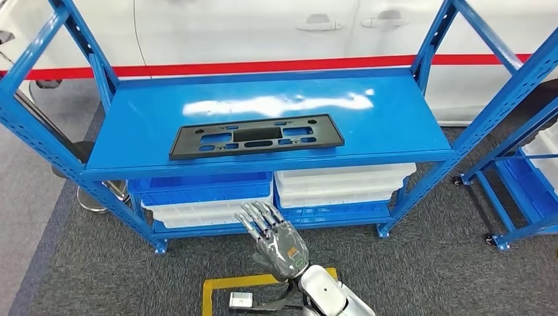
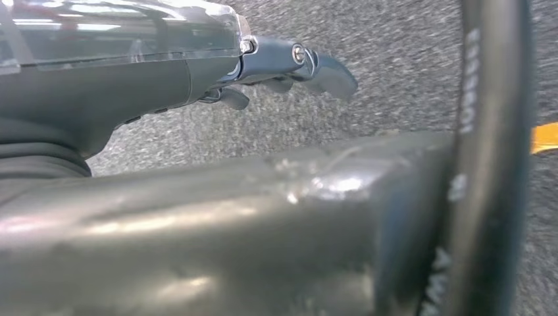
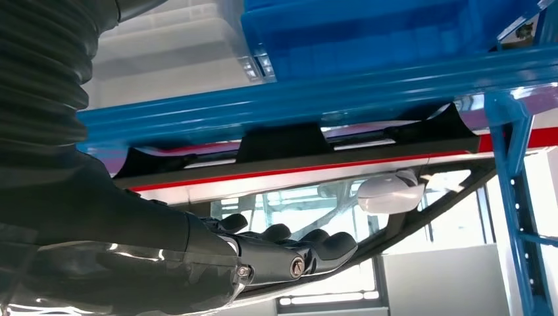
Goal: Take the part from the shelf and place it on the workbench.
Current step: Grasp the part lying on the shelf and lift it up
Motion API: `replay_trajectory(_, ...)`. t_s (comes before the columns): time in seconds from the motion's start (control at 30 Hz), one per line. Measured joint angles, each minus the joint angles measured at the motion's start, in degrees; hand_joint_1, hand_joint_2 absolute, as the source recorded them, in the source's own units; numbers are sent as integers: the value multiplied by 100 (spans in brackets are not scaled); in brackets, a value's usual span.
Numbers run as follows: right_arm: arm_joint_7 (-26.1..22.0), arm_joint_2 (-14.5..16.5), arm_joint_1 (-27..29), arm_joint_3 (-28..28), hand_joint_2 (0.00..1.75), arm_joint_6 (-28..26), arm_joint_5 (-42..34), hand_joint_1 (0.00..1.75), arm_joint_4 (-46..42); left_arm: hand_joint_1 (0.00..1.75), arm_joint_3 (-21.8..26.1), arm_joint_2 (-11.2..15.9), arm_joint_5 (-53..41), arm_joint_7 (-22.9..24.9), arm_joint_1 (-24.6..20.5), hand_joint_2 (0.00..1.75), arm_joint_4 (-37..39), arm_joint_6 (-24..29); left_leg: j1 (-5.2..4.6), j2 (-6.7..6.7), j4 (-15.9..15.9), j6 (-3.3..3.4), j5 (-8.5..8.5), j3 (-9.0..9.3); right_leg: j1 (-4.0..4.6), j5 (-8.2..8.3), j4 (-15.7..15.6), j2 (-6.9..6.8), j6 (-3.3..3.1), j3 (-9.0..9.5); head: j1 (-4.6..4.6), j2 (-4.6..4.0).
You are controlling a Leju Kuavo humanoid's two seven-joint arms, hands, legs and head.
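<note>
The flat black plastic plate with rectangular cut-outs [image 1: 256,136] lies on the top board of the blue steel shelf [image 1: 395,118], well beyond the fingertips of the right hand [image 1: 279,243] and higher than them. That hand is raised in front of the shelf's lower level, its fingers [image 1: 260,216] stretched out side by side and apart from the thumb, holding nothing; just past the fingertips sit the stacked blue and white plastic bins [image 1: 217,194] under the top board. In the right wrist view the plate's front edge [image 3: 309,148] shows along the lip of the shelf, ahead of the fingers, not touched by them.

The left hand [image 2: 197,66] hangs over grey carpet [image 2: 395,66], with nothing in it that can be seen; its fingers are only partly visible, so whether they are spread or curled I cannot tell.

The plate looks thin, light and fairly stiff, though long enough to flex or tip if taken by one end. Its surface seems smooth, so a pinch could slip. The best hold is probably the near long edge around its middle, thumb under and fingers on top, or fingertips hooked through one of the central cut-outs. Though it stands on raised parts on the board, it may need sliding toward the lip first
</note>
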Motion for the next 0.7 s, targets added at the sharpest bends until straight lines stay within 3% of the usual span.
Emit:
replay_trajectory(0.07,4,5,-20,2,175,-2,-5,0,3,0,0,2,-8,-2,4,0,0,2,18,1,-40,79,-24,60,-12,-113,211,-6,59,-81,0,0)
replay_trajectory(0.1,6,7,-30,2,175,-3,-8,0,4,0,0,2,-12,-2,0,0,0,3,26,3,-55,115,-42,95,-24,-233,504,-9,85,-233,0,0)
replay_trajectory(0.17,7,4,-34,3,175,-3,-15,0,18,0,0,3,-16,-1,-9,0,0,7,23,3,-58,156,-101,156,-35,-492,1318,-12,122,-730,-1,0)
replay_trajectory(0.2,7,2,-28,4,175,-3,-17,0,30,0,1,4,-18,-1,-9,0,0,9,22,1,-58,161,-136,196,-40,-529,1630,-12,130,-963,-1,0)
replay_trajectory(0.23,7,1,-23,4,175,-3,-18,0,40,0,1,5,-18,-1,-6,0,0,10,21,-3,-58,157,-173,245,-42,-447,1740,-12,129,-1102,-1,0)
replay_trajectory(0.27,7,1,-22,5,175,-3,-18,0,48,0,2,6,-18,-1,-3,0,0,11,20,-9,-58,149,-215,305,-42,-246,1622,-12,116,-1126,-1,0)
replay_trajectory(0.33,7,1,-28,5,175,-3,-20,0,54,0,2,6,-20,-1,1,0,1,11,19,-17,-64,118,-312,431,-20,312,897,-12,46,-900,-1,0)
replay_trajectory(0.37,7,1,-33,5,175,-3,-22,0,57,0,2,4,-21,-1,-4,0,3,11,8,-21,-64,91,-358,480,3,495,542,-14,2,-764,0,0)
replay_trajectory(0.4,7,1,-40,6,175,-3,-27,0,61,0,2,2,-23,-1,-8,0,5,11,5,-23,-69,61,-394,508,27,573,291,-17,-36,-665,0,0)
replay_trajectory(0.47,7,1,-50,7,175,-3,-40,0,69,0,2,0,-24,1,-19,0,9,11,1,-15,-107,-3,-434,539,58,513,139,-11,-86,-604,1,0)
replay_trajectory(0.57,7,16,-59,8,175,-4,-56,0,71,0,2,7,-27,-1,-29,0,9,13,-2,11,-28,-89,-538,568,-1,459,9,3,-154,-464,-1,0)
replay_trajectory(0.63,7,27,-68,8,175,-4,-60,0,78,0,2,10,-33,-2,-35,0,9,13,2,13,539,-129,-763,286,-16,410,-45,-10,-203,-352,0,0)
replay_trajectory(0.7,7,29,-64,8,175,-3,-65,0,99,0,2,19,-36,-1,-20,0,9,13,5,14,1262,-160,-943,-195,-5,334,-44,-16,-233,-271,0,0)
